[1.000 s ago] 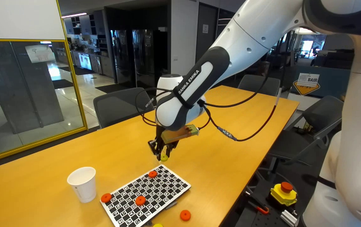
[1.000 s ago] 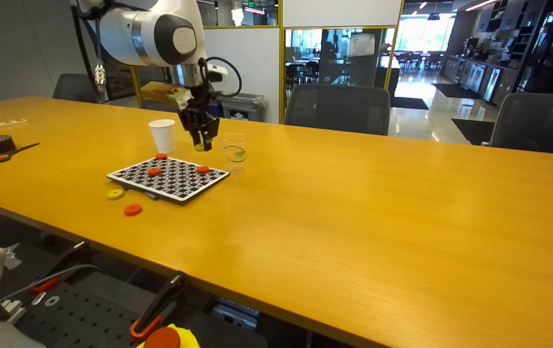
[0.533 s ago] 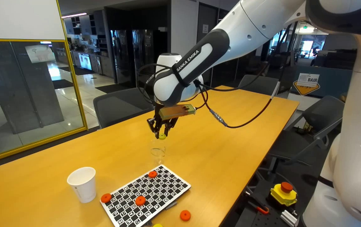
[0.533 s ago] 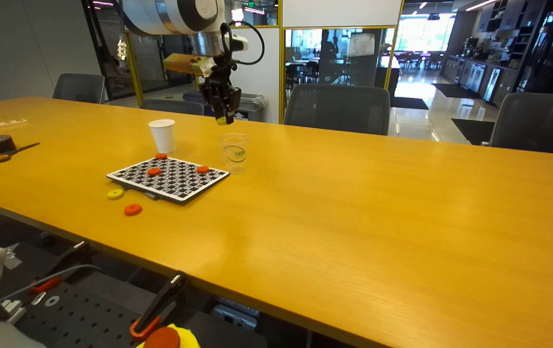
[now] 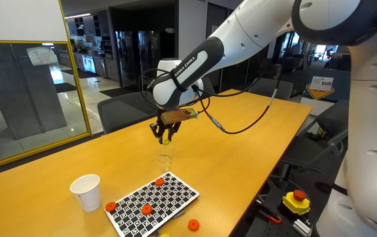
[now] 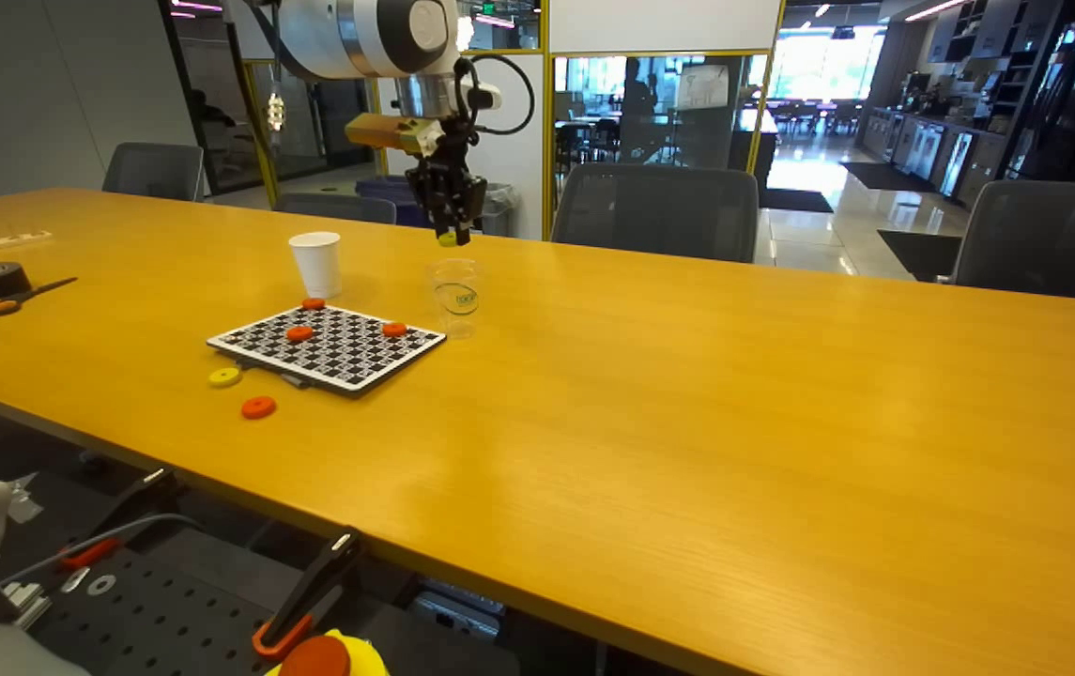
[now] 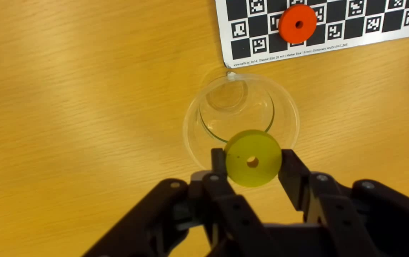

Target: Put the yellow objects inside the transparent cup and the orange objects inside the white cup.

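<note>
In an exterior view, one orange disc (image 6: pixel 258 407) lies nearest on the counter (image 6: pixel 734 441), then one yellow disc (image 6: pixel 224 377); behind, three orange discs (image 6: pixel 299 333) at the checkered board (image 6: pixel 346 353). Above one clear cup (image 6: pixel 456 300), the hand (image 7: pixel 253 162) pinches a flat, holed yellow disc (image 7: pixel 252 150). Beyond stands one white cup (image 6: pixel 317 266).

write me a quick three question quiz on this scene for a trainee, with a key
1. True or false: the gripper holds nothing.
2. Which cup is the gripper nearer to?
3. How is the white cup placed? (a) upright (b) on its side (c) upside down

Key:
1. False; a yellow disc is pinched between its fingertips.
2. The transparent cup, below it.
3. a
</note>
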